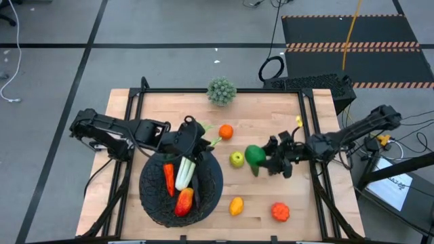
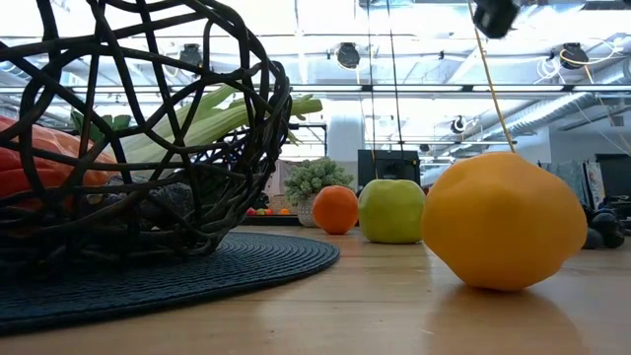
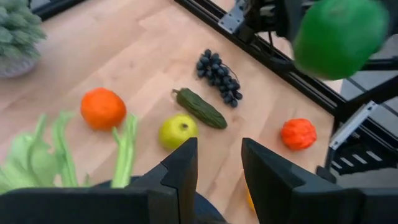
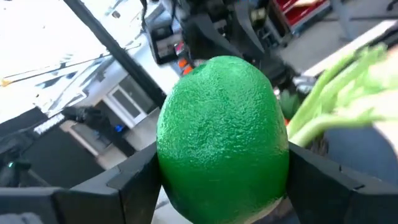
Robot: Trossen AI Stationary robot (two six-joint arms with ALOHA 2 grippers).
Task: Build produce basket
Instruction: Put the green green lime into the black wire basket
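The black mesh basket [image 1: 213, 192] sits on the table's near left and holds a carrot [image 1: 169, 179], a celery stalk [image 1: 186, 173] and a mango [image 1: 184, 201]. My left gripper [image 3: 219, 171] hovers open over the basket's far rim [image 1: 202, 141], with nothing between its fingers. My right gripper [image 1: 260, 158] is shut on a green lime [image 4: 224, 155], right of the green apple [image 1: 236, 159]. On the table lie an orange [image 1: 226, 131], a lemon [image 1: 236, 205], a tomato [image 1: 280, 212], a cucumber [image 3: 201, 107] and grapes [image 3: 217, 69]. My right gripper pinches the lime by two opposite sides [image 4: 171, 168], one finger [image 4: 134, 180] on each. The fingers come about level from the table's right. The lime [image 3: 339, 34] is lifted clear of the table.
A spiky grey-green ball plant [image 1: 222, 91] stands at the table's far edge. A dark round mat [image 2: 246, 261] lies under the basket. Black frame rails [image 1: 315, 135] run along the table's sides. Bare wood shows between the basket and the lemon.
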